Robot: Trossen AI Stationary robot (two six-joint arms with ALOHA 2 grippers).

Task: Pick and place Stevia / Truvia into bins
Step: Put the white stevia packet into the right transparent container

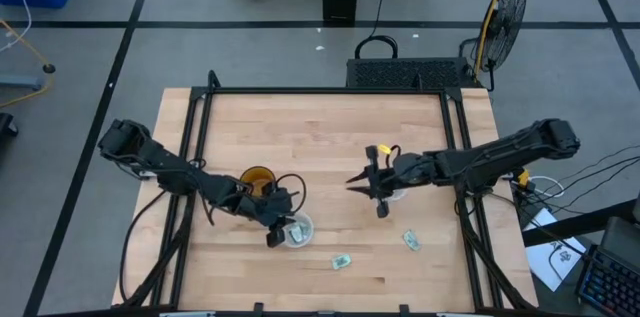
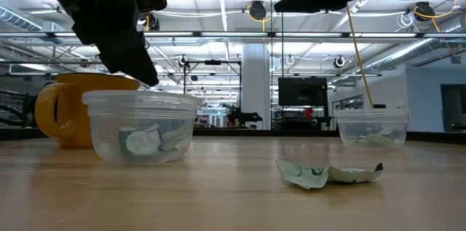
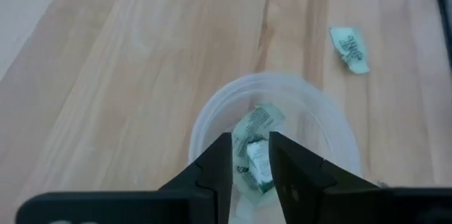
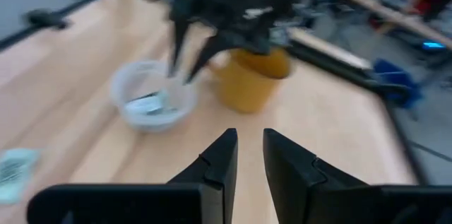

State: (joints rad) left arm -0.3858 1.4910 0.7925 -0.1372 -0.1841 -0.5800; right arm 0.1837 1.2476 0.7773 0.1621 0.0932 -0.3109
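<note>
**A:** Where is the left claw [image 1: 277, 234], and what does it have?

**B:** It hangs just over the near clear cup [image 1: 297, 230], at about 7 o'clock from the tabletop's middle. In its wrist view the two dark fingers [image 3: 215, 171] stand a narrow gap apart, points down inside the rim, gripping nothing; crumpled pale green and white sachets [image 3: 256, 146] lie on the cup's bottom below them.

**A:** And the right claw [image 1: 370, 191]?

**B:** Raised above the tabletop near its centre, fingers [image 4: 220, 159] likewise a slit apart and empty. The second clear cup [image 2: 373, 127] sits right beside it; in the high view the arm hides most of it. From table height it holds a few sachets, though I can't count them.

**A:** Materials?

**B:** Both cups are thin, whitish-translucent plastic, round with a rolled lip. The amber mug [image 1: 256, 180] is glossy, handled, just at 10 o'clock of the near cup. The tabletop [image 1: 310, 127] is pale wood planks inside a black frame.

**A:** Loose sachets?

**B:** Two flat paper ones: one [image 1: 342, 261] at 4 o'clock from the near cup, another [image 1: 411, 241] farther right, well apart.

**A:** The room?

**B:** Grey floor, a standing fan [image 1: 503, 12] at 1 o'clock, ceiling lights and a dark monitor [image 2: 302, 91] far behind.
</note>
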